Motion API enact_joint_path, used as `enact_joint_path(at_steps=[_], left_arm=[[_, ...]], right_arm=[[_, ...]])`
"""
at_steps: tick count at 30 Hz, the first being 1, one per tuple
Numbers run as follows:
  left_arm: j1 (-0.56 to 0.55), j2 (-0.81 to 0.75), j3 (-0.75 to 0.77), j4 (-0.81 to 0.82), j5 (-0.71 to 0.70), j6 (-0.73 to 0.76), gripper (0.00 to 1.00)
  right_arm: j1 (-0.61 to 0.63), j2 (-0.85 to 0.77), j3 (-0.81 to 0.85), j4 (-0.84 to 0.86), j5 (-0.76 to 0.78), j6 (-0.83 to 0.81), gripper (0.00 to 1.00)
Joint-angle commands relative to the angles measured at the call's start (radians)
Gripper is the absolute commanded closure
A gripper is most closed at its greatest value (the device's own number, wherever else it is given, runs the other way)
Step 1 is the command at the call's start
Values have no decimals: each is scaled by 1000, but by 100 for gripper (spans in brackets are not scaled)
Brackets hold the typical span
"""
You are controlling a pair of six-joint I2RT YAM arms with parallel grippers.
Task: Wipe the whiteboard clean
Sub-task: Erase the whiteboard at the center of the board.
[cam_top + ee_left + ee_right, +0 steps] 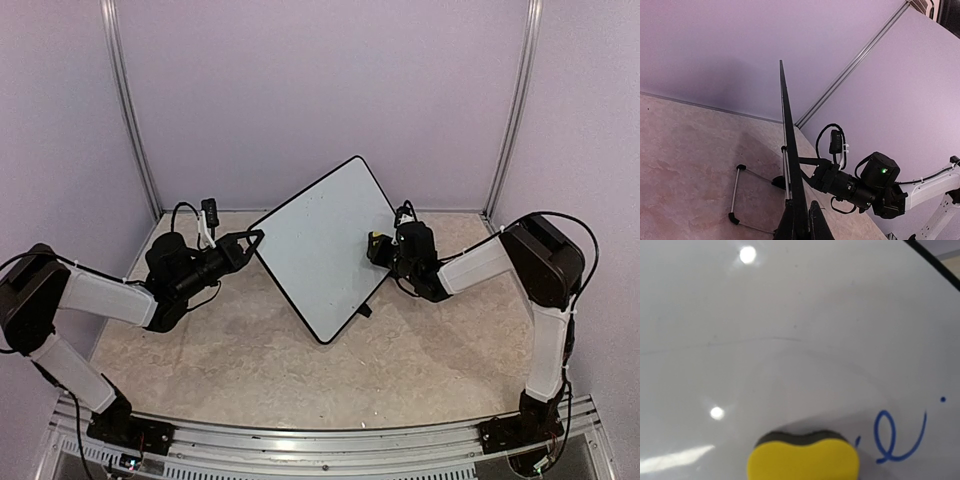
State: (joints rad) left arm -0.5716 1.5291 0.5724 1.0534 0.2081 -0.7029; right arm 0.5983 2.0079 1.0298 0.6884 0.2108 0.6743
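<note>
White arm links (105, 297) w/ blk joints (545, 260)

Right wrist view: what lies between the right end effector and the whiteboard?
A yellow eraser block, its dark face toward the whiteboard, left of blue pen marks; shown in the right wrist view.

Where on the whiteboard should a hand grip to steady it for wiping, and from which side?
Grip the whiteboard by its thin black rim at the left corner, edge-on from the left, one finger on each face. It is a thin sheet propped on a wire stand, so only the edge fits. The left hand is shut there, clear of the sponge.
</note>
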Motion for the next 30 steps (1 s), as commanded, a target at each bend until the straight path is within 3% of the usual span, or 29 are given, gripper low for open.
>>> enact_joint_path(at_steps=[1, 18, 30], left_arm=[[-32, -28, 4, 99, 179, 13, 100], [-30, -21, 6, 100, 181, 12, 100], [-25, -13, 7, 107, 185, 5, 100]], right_arm=[[-43, 4, 32, -113, -54, 31, 100], [-160, 113, 254, -214, -87, 13, 100], [-77, 38, 45, -118, -108, 0, 100]])
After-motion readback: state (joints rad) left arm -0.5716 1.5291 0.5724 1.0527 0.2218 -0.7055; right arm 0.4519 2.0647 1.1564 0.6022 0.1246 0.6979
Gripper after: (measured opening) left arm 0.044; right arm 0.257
